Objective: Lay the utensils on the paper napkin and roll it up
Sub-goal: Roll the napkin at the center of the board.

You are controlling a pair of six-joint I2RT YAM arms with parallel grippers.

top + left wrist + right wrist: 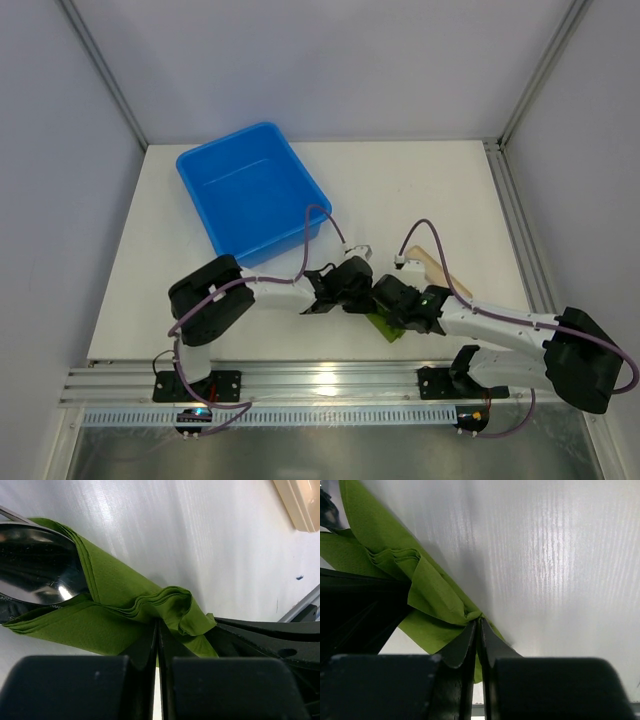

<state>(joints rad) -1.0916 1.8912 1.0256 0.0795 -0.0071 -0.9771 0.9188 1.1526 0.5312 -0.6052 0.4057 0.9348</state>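
Black left tool (158, 626) pinching crumpled green napkin (120, 587), shiny spoon (35, 565)

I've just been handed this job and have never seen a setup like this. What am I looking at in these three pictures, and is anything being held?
These are two robot arms bolted side by side at the near edge of a white table, each ending in a two-finger gripper. The wide picture looks down from above and behind them. The other two come from a camera on each wrist, looking along its own black fingers. On the table are a blue bin, a beige piece and a green napkin, which is mostly hidden under the arms. The left wrist view shows a shiny spoon tucked into the napkin's fold. The left gripper and the right gripper are both closed, each pinching a bunched part of the napkin.
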